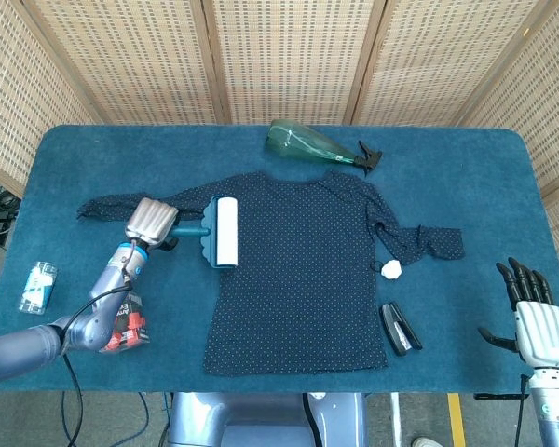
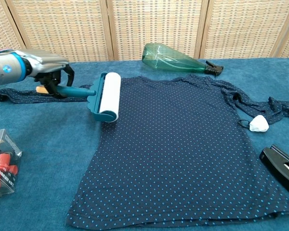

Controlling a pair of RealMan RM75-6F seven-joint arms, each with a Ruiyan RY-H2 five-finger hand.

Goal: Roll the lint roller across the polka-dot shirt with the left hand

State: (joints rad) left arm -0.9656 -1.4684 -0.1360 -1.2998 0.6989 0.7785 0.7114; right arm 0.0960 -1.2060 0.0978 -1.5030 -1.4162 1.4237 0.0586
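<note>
A navy polka-dot shirt (image 1: 298,270) (image 2: 183,144) lies flat in the middle of the blue table. My left hand (image 1: 151,221) (image 2: 47,67) grips the teal handle of the lint roller (image 1: 222,232) (image 2: 106,96). The white roll is held just above the shirt's left edge, near the shoulder. Off the table's front right corner my right hand (image 1: 536,321) stands open, fingers forward, holding nothing; the chest view does not show it.
A green spray bottle (image 1: 315,146) (image 2: 176,59) lies behind the shirt. A white lump (image 1: 391,269) (image 2: 258,124) sits by the right sleeve, a black stapler (image 1: 400,328) (image 2: 282,166) in front of it. A clear box of red parts (image 1: 123,321) (image 2: 1,162) and a small packet (image 1: 39,286) lie front left.
</note>
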